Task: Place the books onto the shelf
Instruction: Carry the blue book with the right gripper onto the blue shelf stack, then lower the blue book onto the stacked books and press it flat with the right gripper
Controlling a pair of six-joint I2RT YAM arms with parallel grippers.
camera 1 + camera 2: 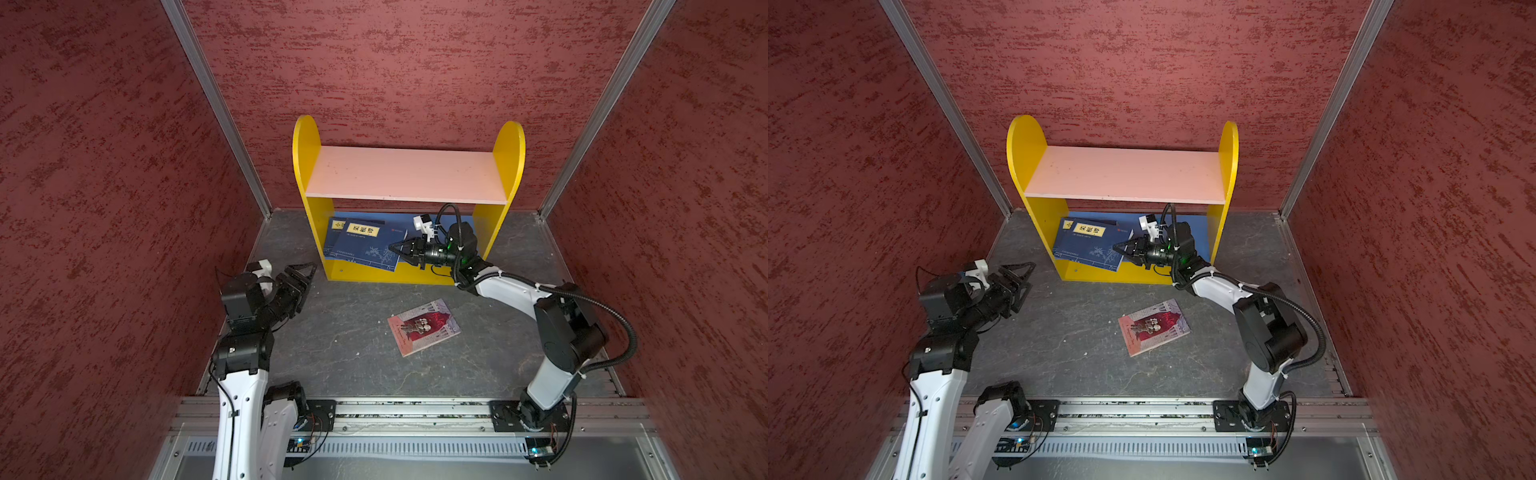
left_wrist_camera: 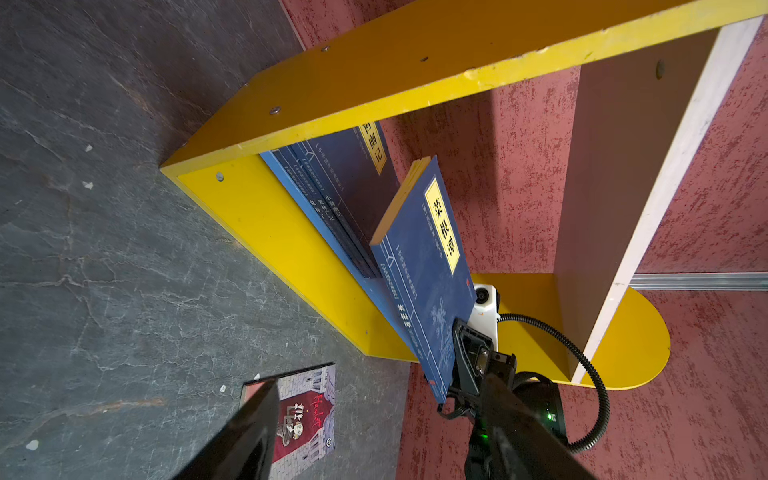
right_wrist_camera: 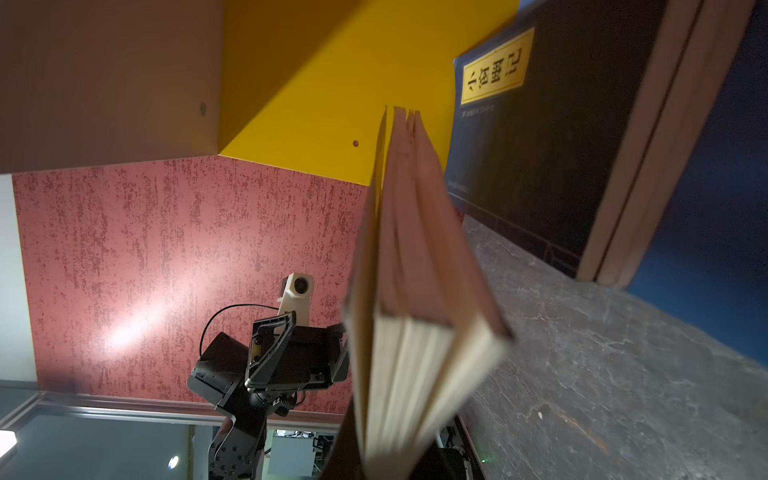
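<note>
At the back of the surface (image 1: 332, 357), the shelf (image 1: 409, 174) stands against the rear wall, with its pale pink upper board bare.

1. Right gripper (image 1: 395, 249): reaches into the lower compartment from the front right. It is clamped on the middle of the right-hand short edge of the tilted navy book (image 1: 361, 251). In the left wrist view this book (image 2: 419, 266) slants up away from the blue lower board (image 2: 316, 216), yellow title label outward. In both top views its near corner projects over the front of the yellow base.

2. Stacked navy books (image 2: 332, 183): three spines are visible. They lie on the blue lower board at the end beside the left side panel. Whether the tilted navy book touches the stack cannot be determined.

3. Left gripper (image 1: 305, 276): positioned outside the shelf, just beside the front edge of the left side panel. Its jaws are spread wide and hold nothing.

4. Pink book (image 1: 424, 326): lies flat, cover up, on the surface in front of the shelf, apart from both grippers.
</note>
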